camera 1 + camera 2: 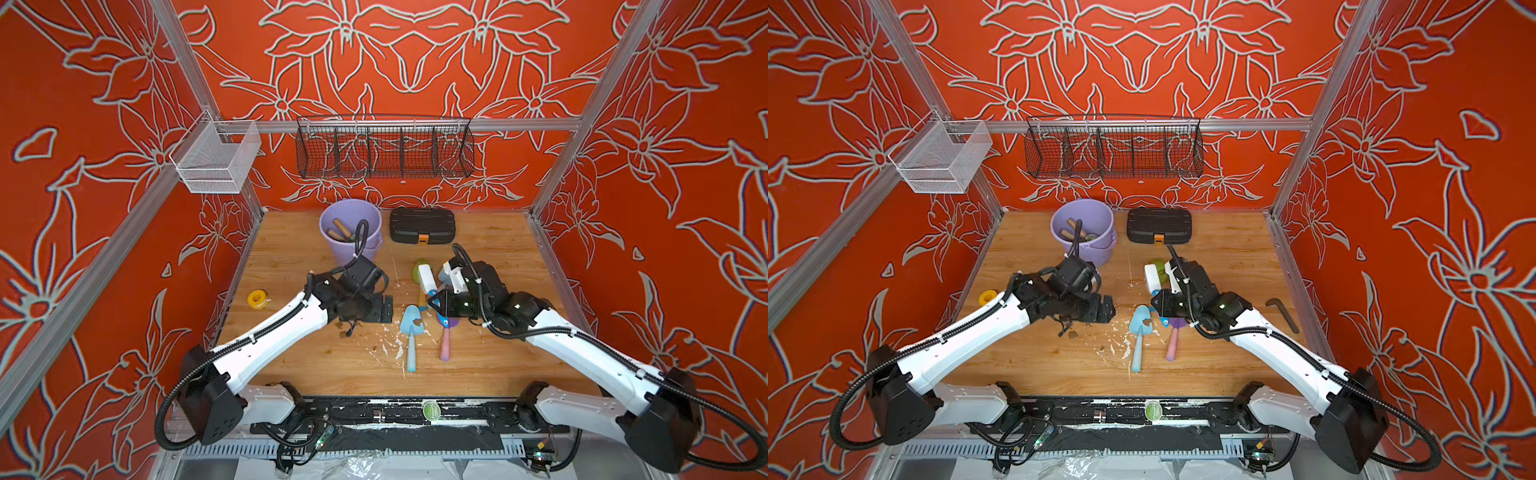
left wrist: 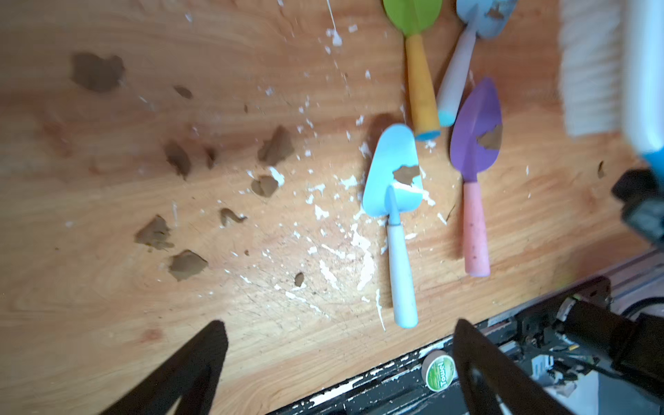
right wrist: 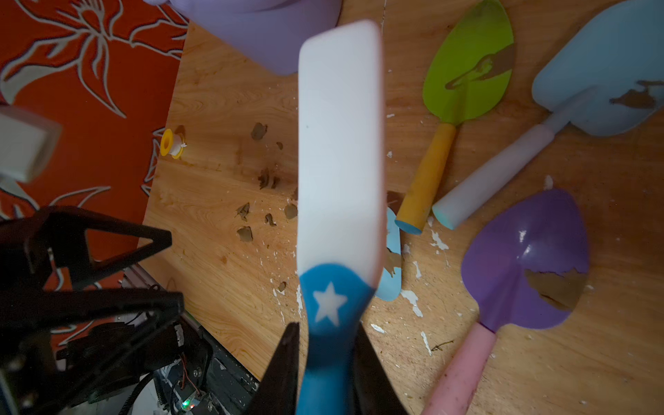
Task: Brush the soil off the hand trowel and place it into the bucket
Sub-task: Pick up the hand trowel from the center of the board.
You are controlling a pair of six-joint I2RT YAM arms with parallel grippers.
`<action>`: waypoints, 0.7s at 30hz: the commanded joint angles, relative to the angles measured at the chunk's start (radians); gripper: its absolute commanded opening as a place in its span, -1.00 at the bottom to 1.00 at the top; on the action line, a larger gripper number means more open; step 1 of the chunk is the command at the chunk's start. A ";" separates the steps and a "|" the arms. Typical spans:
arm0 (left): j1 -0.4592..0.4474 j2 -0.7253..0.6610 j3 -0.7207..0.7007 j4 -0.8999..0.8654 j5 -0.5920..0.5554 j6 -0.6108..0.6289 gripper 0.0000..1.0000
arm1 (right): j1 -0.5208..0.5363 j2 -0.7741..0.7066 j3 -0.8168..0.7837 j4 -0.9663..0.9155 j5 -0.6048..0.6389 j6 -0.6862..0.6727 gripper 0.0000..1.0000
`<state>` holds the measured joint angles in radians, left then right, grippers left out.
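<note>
4 trowels (image 1: 407,316) lie on the table (image 1: 498,257); behind them stands the bucket (image 1: 351,210), the case (image 1: 422,224) at its right.

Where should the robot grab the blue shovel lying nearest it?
Grip the blue trowel by its pale handle, straight down from above, jaws across it. The handle lies flat on the table, slim and clear of the purple trowel; the blade is wide and soiled.

Lt-blue trowel (image 1: 411,325) flat, handle twd front, brown soil clump (image 2: 406,173) on blade; lavender bucket (image 1: 337,251) upright, rear-left, well apart.

Lavender bucket (image 1: 337,251), dark-brown soil (image 2: 187,264)
</note>
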<state>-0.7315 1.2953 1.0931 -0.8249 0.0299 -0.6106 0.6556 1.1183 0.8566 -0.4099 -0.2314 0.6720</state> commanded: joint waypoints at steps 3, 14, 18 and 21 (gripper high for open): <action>-0.152 0.007 -0.112 0.120 -0.101 -0.165 0.98 | -0.005 -0.059 -0.063 0.000 0.017 0.038 -1.00; -0.321 0.306 0.014 0.155 -0.145 -0.191 0.73 | -0.005 -0.152 -0.109 -0.031 0.041 0.056 -1.00; -0.324 0.377 0.046 0.161 -0.127 -0.164 0.51 | -0.005 -0.173 -0.112 -0.037 0.049 0.060 -1.00; -0.324 0.400 0.053 0.156 -0.134 -0.154 0.42 | -0.005 -0.179 -0.119 -0.034 0.053 0.065 -1.00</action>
<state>-1.0538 1.6802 1.1255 -0.6575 -0.0856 -0.7715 0.6556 0.9585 0.7521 -0.4377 -0.2050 0.7174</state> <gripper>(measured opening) 0.716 0.243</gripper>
